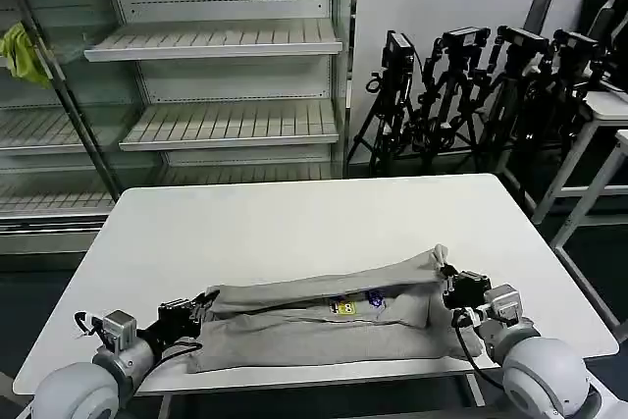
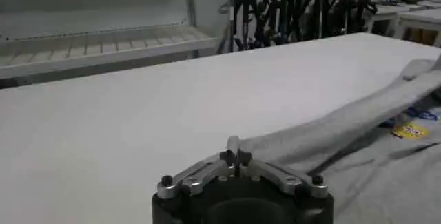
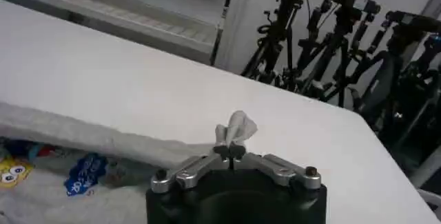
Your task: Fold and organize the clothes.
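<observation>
- From the head view I see one light grey shirt (image 1: 324,326) lying across the near edge of the white table (image 1: 294,223), with its small multicoloured print (image 1: 355,304) facing up near the middle. My left gripper (image 1: 201,309) is at the shirt's left end and my right gripper (image 1: 449,291) at its right end, both low over the table. The far edge of the cloth is raised into a long ridge between them, so I judge that the first lengthwise fold is in progress and is not laid down yet.
- In the left wrist view, the left gripper (image 2: 235,156) has its fingers pressed together, and a thin edge of the grey cloth (image 2: 358,143) seems to be caught between them. The shirt runs away from it as a stretched band towards the print (image 2: 411,123).
- In the right wrist view, the right gripper (image 3: 233,151) is pinching a small bunch of fabric (image 3: 236,127) that stands up above the closed fingertips. The folded ridge goes off from there over the print (image 3: 83,174).
- My judgement: the task is at an early stage. This fold must be finished, then the cross folds, and the shirt must be put in its place. I see no finished folded garment on the table.
</observation>
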